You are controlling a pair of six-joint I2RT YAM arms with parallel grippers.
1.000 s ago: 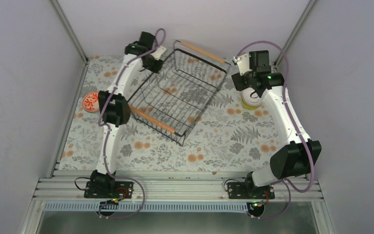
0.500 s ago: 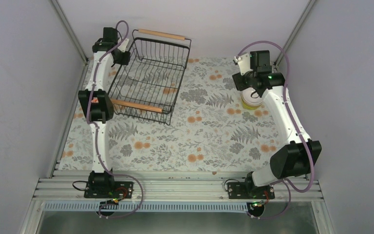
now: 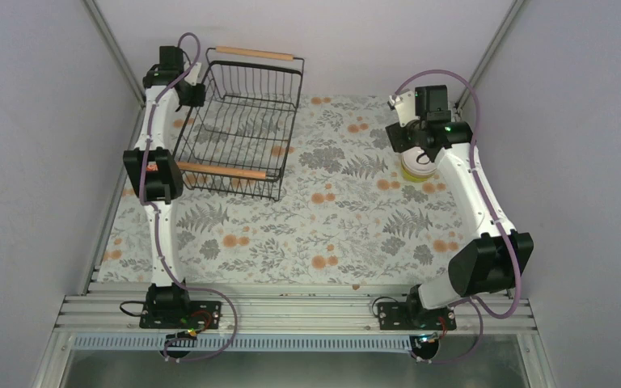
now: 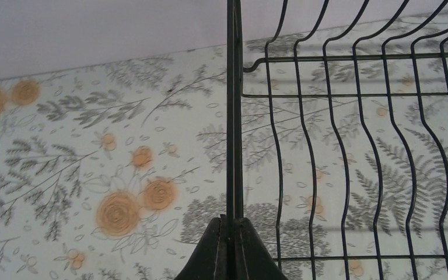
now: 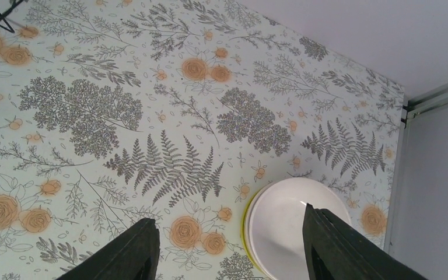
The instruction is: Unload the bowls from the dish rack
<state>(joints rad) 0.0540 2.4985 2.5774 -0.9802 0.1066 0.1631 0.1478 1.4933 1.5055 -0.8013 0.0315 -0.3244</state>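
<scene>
1. Bowls (image 5: 283,230) (white on yellow-green) stacked by the bench (image 3: 331,234) right edge, right hand (image 5: 230,233) spread above.
2. Dish rack (image 3: 238,121), far-left corner, looks empty; left hand (image 4: 231,233) pinching its wire.
3. Probably finishing up: release rack, retreat.

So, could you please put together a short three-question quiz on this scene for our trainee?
1. Which gripper grips the rack?
2. True or false: the right gripper is open.
3. The white bowl sits: A in the rack; B on a yellow-green bowl; C alone.
Key: 1 the left gripper; 2 true; 3 B.
</scene>
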